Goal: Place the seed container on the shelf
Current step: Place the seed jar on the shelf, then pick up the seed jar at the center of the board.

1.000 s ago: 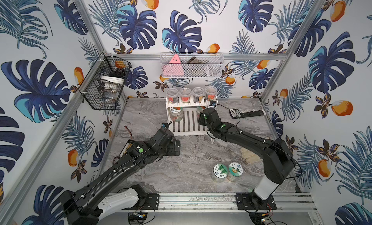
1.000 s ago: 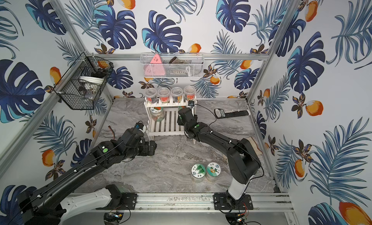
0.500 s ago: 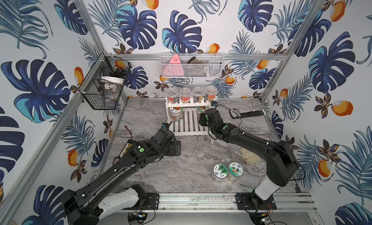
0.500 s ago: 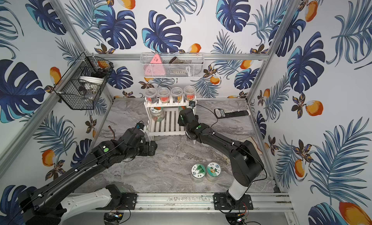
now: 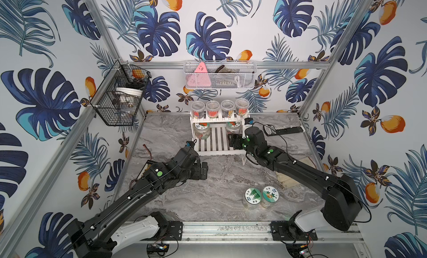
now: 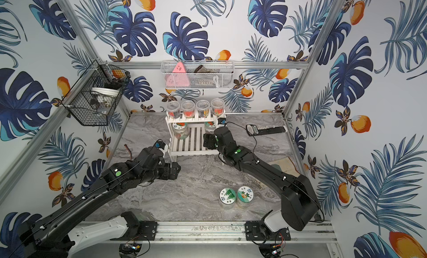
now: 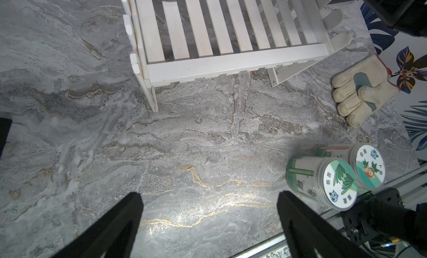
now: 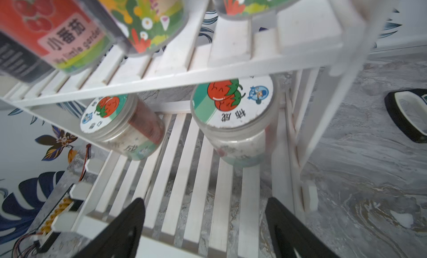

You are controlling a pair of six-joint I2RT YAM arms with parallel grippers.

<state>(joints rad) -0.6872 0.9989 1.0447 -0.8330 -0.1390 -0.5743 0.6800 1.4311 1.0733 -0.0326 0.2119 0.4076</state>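
The seed container [image 8: 233, 102], its lid printed with tomatoes, stands upright on the lower tier of the shelf [image 5: 216, 141], toward that tier's three o'clock end. A second tomato-lidded jar [image 8: 104, 116] sits at the nine o'clock end (bare slats lie between the two). The right tool [image 8: 204, 201] hovers over the front part of the tier, just short of the container, with its fingers spread and nothing between them. In both top views the shelf sits at twelve o'clock on the counter [image 5: 221, 180], with four cups [image 5: 219, 106] lined along its upper tier. The left tool [image 7: 208, 195] hangs over bare counter near the centre, fingers wide apart and empty. Two more jars [image 5: 253, 195] stand side by side at five o'clock, and a pale glove [image 7: 360, 90] lies at four.
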